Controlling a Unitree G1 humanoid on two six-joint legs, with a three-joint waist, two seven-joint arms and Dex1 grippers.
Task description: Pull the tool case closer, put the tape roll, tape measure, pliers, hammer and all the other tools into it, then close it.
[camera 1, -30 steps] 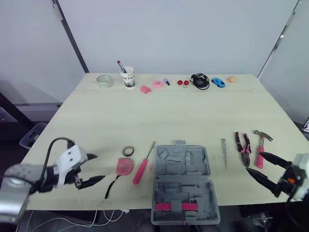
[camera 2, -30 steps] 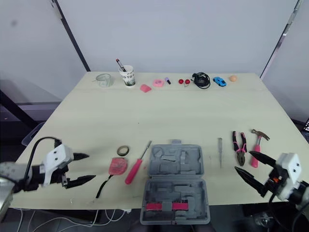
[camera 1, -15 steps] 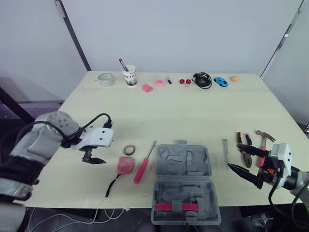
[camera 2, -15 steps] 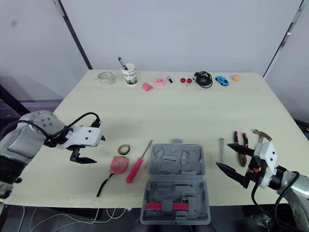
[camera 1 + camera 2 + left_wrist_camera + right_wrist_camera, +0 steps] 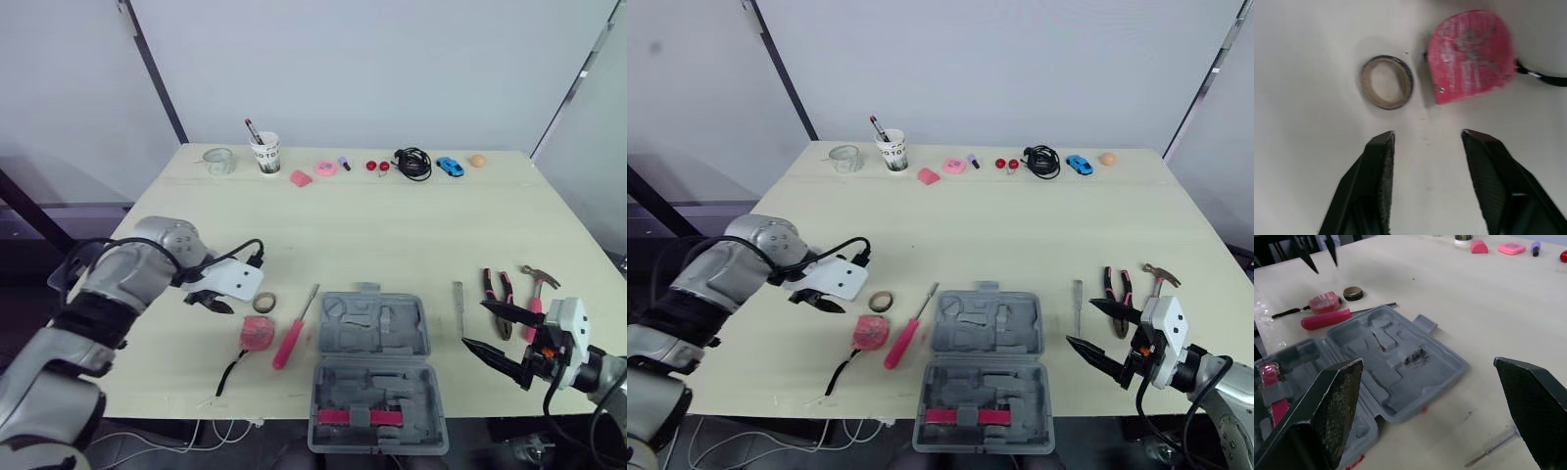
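Pale tabletop (image 5: 392, 225): left gripper (image 5: 1427, 134) spread, aimed between tape roll (image 5: 1386, 88) and tape measure (image 5: 1470, 56), so it could grab wrong; right gripper (image 5: 477, 325) spread beside tool case (image 5: 374, 367)

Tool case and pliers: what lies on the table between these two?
One thin metal tool, like a small punch or file, lies there, apart from both the tool case and the pliers. Both eye views show it.

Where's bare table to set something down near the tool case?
The wide middle band between the tool case and the far row by the paper cup is bare. Crowded: tape roll, tape measure and screwdriver left of it; pliers, hammer right.
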